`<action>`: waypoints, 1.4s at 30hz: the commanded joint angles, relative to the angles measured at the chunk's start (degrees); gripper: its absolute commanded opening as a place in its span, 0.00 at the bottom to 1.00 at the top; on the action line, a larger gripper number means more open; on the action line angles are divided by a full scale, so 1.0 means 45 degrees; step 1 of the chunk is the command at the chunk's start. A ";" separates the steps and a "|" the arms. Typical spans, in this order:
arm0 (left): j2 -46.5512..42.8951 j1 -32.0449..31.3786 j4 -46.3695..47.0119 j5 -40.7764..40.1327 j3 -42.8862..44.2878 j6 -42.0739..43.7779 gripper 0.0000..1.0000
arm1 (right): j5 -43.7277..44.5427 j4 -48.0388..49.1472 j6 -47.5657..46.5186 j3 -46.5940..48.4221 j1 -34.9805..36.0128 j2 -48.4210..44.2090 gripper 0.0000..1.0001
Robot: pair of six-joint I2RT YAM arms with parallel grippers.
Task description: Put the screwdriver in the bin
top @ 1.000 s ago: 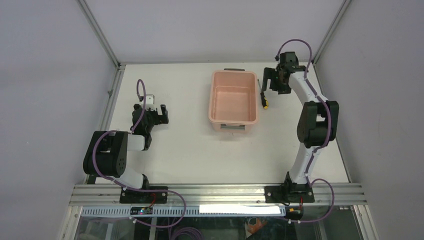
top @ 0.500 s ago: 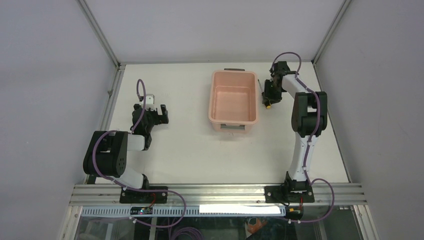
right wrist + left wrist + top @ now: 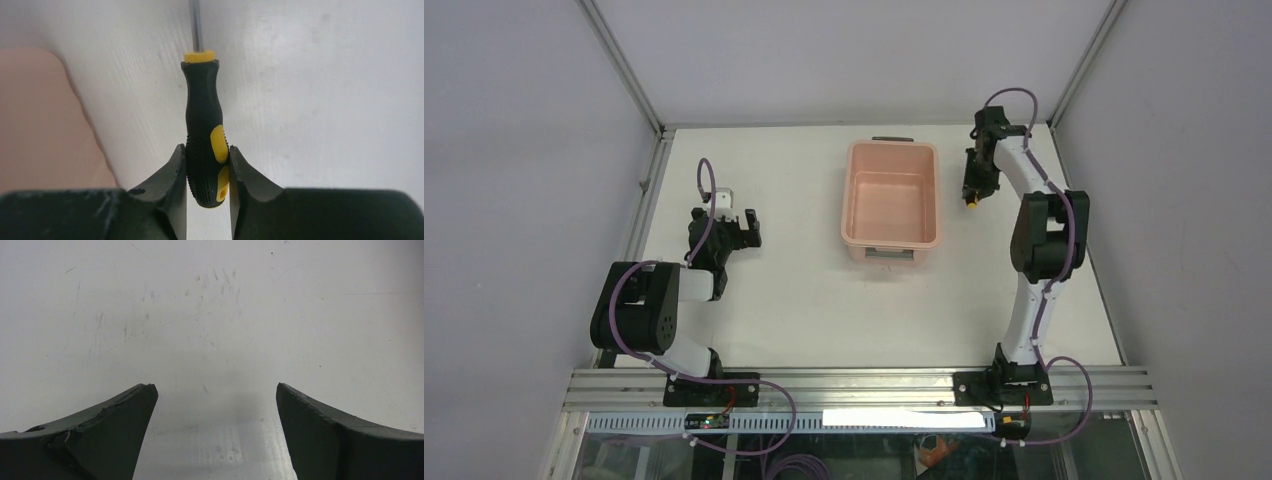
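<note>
**Top view.** The bin (image 3: 890, 146) sits upper centre of the frame, and nothing is visible inside it. The right gripper (image 3: 971, 196) is upper right, just beside the bin's right wall and outside it. A yellow speck of the screwdriver (image 3: 972, 203) shows at its lower end; the wrist covers the rest of the tool. The left gripper (image 3: 736, 228) is at mid left over bare table (image 3: 824, 310), well apart from the bin.

**Left wrist view.** The left gripper (image 3: 215, 390) has its fingers spread wide, with nothing between them but scratched table surface.

**Right wrist view.** The right gripper (image 3: 206, 148) is clamped on the ribbed butt end of the screwdriver (image 3: 202, 120) handle. The thin shaft runs up and out of the top edge, so the tip is cut off. The bin (image 3: 40, 125) is a blurred pink mass at the left of the frame.

**Progress (judgement).** The grasp looks made. What is left is to carry the tool over the rim and release it. Neither view settles whether the tool is clear of the table.
</note>
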 commanded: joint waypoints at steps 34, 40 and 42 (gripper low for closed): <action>-0.0344 -0.0094 0.0338 0.0094 0.0014 -0.0202 0.99 | 0.4344 0.2987 0.4215 -0.2356 0.8210 -0.4605 0.00; -0.0344 -0.0093 0.0338 0.0110 0.0014 -0.0202 0.99 | 0.2505 0.4169 0.4697 -0.3659 0.7289 -0.3574 0.00; -0.0346 -0.0108 0.0338 0.0092 0.0014 -0.0202 0.99 | 0.2250 0.4358 0.4870 -0.3910 0.7009 -0.3065 0.02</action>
